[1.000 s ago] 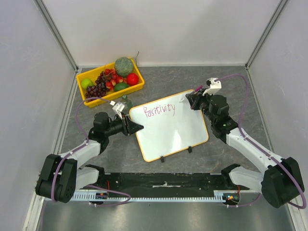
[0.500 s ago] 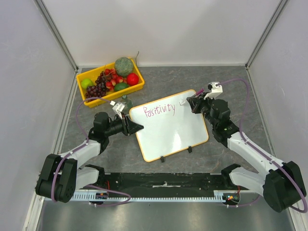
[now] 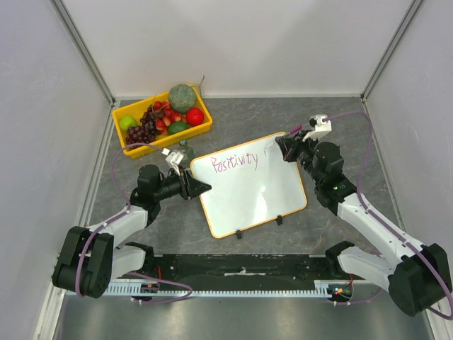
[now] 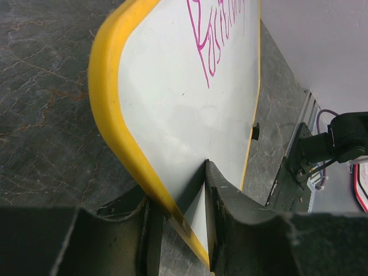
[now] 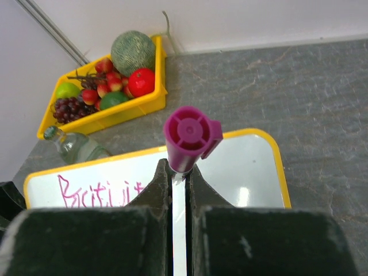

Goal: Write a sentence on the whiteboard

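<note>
My left gripper (image 3: 204, 187) pinches the whiteboard (image 3: 255, 191) by its left edge, mid-table. My right gripper (image 3: 284, 147) is pressed tight on a marker (image 5: 190, 135) over the far right corner. The sentence (image 3: 235, 162) reads "Positivity". I judge the next word needs a light, steady stroke, though I cannot tell whether the tip touches. The far-left tray (image 3: 170, 139) holds fruit (image 3: 159, 117).

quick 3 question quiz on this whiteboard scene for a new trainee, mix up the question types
1. True or false: the left gripper is clamped on the edge of the whiteboard.
2. What is the right gripper holding? A) a marker B) a grape C) nothing
3. Fill in: the first word of the pink writing reads "____".

Key: 1 true; 2 A; 3 Positivity.
</note>
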You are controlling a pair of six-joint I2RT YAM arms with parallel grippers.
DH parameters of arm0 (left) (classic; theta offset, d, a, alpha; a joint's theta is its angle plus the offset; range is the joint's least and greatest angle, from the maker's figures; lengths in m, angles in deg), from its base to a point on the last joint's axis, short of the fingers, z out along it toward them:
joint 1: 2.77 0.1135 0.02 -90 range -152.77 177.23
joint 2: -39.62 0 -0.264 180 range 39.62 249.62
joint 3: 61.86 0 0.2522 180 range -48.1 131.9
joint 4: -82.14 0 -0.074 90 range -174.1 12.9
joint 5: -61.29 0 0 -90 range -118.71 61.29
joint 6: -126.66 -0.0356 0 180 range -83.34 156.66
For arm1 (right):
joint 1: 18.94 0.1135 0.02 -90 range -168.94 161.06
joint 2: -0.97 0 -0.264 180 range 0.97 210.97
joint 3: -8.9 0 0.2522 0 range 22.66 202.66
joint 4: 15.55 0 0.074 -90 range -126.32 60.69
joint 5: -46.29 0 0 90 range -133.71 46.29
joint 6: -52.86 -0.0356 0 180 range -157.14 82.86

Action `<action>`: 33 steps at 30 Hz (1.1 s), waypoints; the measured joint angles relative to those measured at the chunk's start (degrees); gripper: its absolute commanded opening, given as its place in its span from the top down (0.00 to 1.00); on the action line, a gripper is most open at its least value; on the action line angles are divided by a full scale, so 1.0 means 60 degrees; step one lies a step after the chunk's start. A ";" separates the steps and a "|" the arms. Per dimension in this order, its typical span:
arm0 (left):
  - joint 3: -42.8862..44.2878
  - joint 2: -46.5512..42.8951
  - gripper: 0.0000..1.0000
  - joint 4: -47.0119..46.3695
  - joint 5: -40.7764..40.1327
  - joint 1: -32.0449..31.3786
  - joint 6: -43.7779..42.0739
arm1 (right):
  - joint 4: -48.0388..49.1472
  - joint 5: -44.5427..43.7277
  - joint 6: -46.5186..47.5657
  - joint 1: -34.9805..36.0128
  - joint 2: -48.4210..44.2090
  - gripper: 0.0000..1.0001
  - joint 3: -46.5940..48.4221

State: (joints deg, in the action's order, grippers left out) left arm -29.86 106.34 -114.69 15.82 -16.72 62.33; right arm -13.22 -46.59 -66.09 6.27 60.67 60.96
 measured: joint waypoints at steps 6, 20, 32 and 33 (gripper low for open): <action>0.0004 0.0000 0.98 0.0000 0.0007 0.0000 0.0000 | 0.0248 -0.0044 -0.0007 0.0000 0.0397 1.00 0.0550; 0.0004 0.0004 0.98 0.0007 0.0007 0.0000 0.0000 | 0.0539 -0.0146 -0.0127 0.0000 0.1129 1.00 0.0452; 0.0004 0.0004 0.98 0.0004 0.0011 0.0000 0.0000 | 0.0342 -0.0346 -0.0164 0.0000 0.0342 1.00 0.0375; 0.0004 0.0004 0.98 0.0000 0.0011 0.0000 0.0000 | 0.0339 -0.0361 -0.0160 0.0000 0.0324 1.00 0.0361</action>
State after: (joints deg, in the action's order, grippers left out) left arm -29.84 106.36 -114.69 15.89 -16.72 62.33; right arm -11.18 -48.75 -67.05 6.27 62.61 63.13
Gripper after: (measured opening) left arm 0.367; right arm 0.050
